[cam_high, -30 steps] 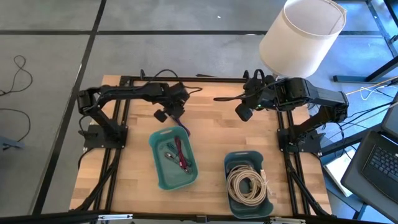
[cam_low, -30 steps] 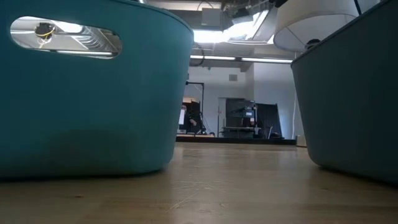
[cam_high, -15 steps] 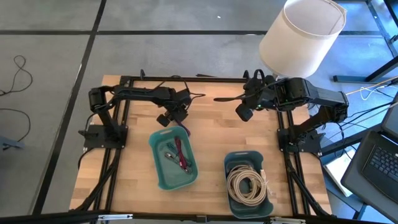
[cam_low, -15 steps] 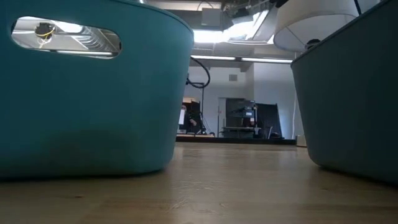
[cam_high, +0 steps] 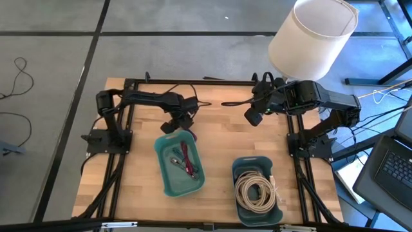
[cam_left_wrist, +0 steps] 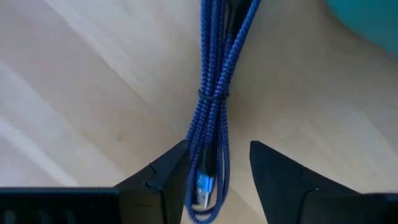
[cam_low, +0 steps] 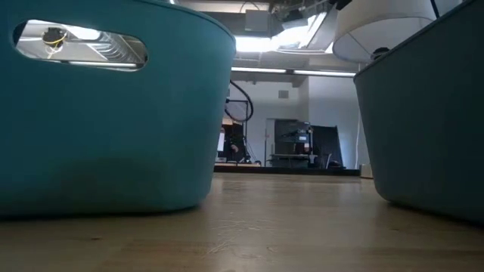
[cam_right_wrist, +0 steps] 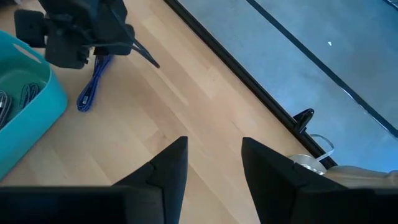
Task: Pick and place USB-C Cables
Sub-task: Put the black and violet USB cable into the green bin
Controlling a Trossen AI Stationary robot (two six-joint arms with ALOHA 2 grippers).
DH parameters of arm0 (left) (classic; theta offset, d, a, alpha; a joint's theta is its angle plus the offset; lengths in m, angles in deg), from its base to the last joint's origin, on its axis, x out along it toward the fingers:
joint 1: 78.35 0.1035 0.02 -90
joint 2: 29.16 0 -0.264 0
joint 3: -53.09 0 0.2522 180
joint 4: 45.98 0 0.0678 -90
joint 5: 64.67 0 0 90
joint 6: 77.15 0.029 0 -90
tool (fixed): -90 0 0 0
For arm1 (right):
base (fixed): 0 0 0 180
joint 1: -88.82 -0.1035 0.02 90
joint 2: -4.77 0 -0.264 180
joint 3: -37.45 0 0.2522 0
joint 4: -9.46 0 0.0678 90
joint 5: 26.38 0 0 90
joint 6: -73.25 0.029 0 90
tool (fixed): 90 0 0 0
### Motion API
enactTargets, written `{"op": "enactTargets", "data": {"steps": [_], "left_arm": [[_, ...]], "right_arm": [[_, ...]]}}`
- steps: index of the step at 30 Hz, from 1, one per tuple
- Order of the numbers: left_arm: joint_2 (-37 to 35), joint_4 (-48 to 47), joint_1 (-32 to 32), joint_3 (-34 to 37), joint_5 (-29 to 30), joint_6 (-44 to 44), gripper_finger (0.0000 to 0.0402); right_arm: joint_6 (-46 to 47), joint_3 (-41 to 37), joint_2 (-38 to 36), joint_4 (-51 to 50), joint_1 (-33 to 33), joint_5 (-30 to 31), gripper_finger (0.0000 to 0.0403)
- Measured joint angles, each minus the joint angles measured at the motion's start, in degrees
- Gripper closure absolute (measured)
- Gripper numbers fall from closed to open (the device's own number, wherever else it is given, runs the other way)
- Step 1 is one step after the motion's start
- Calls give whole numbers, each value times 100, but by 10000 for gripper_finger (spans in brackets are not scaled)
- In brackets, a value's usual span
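Left hand [cam_high: 182,122]: it hangs just behind the far rim of the left tray [cam_high: 166,182]. In the left wrist view its two fingers [cam_left_wrist: 166,177] stand apart on either side of the blue cable [cam_left_wrist: 212,118] and do not press on it, so the hand is released.
Blue cable: a braided bundle tied in the middle, lying flat on the table [cam_high: 219,145], just beside the far right corner of the left tray. One end with a plug lies between the fingers.
Left tray: teal, it holds several short leads [cam_high: 183,161], one of them red.
Right tray [cam_high: 239,166]: teal, to the right of the left tray and nearer the front edge. It holds cream-white coils [cam_high: 255,190].
Right hand [cam_high: 252,116]: it hangs above the table, well to the right of the left tray and far from it. Its fingers [cam_right_wrist: 169,165] stand apart and grasp nothing.
Lamp shade [cam_high: 312,35]: white, beyond the right arm, far from the left tray.
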Motion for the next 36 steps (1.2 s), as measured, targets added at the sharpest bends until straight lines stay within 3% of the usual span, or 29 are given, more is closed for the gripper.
{"op": "enactTargets", "data": {"steps": [8, 10, 13, 16, 23, 28, 31, 36], "left_arm": [[411, 43, -3, -25, 62, -281, 254], [416, 149, -17, -20, 189, -345, 283], [308, 163, -51, -22, 451, -726, 361], [65, 136, 25, -78, 250, -1417, 384], [-1129, 416, 63, -92, -7, -2506, 393], [-2326, 579, 119, -96, 464, -2954, 393], [-3060, 612, 176, -96, 598, -4106, 393], [-4074, 725, 84, -96, 145, -6453, 392]], "right_arm": [[0, 0, 0, 0, 0, 0, 249], [-1, 0, 0, -2, 0, 0, 249], [-30, 0, 0, -2, 0, 0, 249], [-182, 0, 0, 4, 0, -2, 249], [-521, 0, 0, 22, 0, 0, 249], [-605, 0, 0, 22, 0, 0, 249], [-605, 0, 0, 22, 0, 0, 249], [-605, 0, 0, 22, 0, 0, 249]]}}
